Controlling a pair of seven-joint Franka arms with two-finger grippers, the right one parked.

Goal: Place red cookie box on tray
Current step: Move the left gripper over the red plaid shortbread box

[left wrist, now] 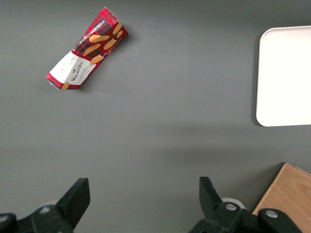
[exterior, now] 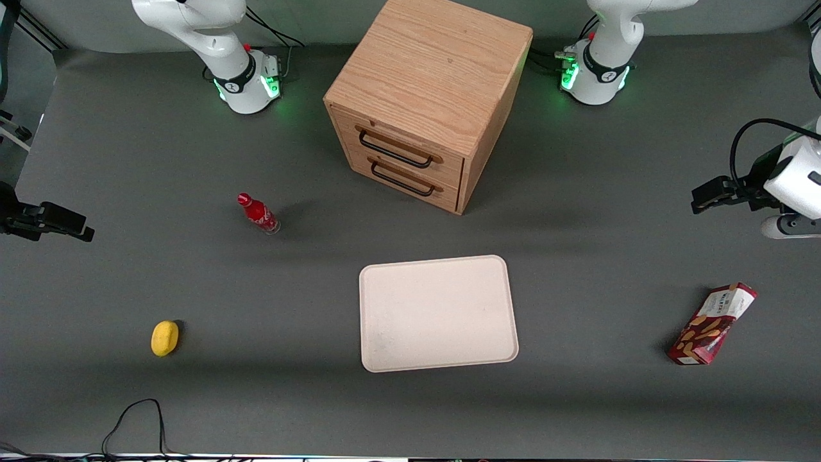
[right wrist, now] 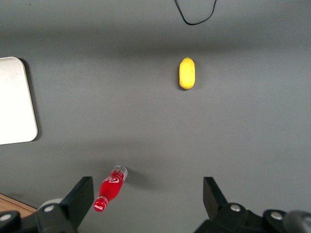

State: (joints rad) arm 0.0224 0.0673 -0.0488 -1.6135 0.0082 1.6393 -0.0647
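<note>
Box (left wrist: 87,49) flat on bench (exterior: 577,269), toward working arm's end, well apart from tray (exterior: 438,313), untouched. Gripper (left wrist: 141,204) up off bench, fingers (left wrist: 75,196) spread wide, holding nothing; box well clear of fingers, not between them. Box nearer front camera than gripper. Tray in front of drawer cabinet (exterior: 426,96). Bottle (exterior: 258,213) and lemon (exterior: 165,337) toward parked arm's end.

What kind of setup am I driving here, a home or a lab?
Probably a lab test bench: a grey mat-covered table, arm bases bolted on, and staged props, cookie box, tray, small drawer cabinet. The open gripper hangs above bare mat.
</note>
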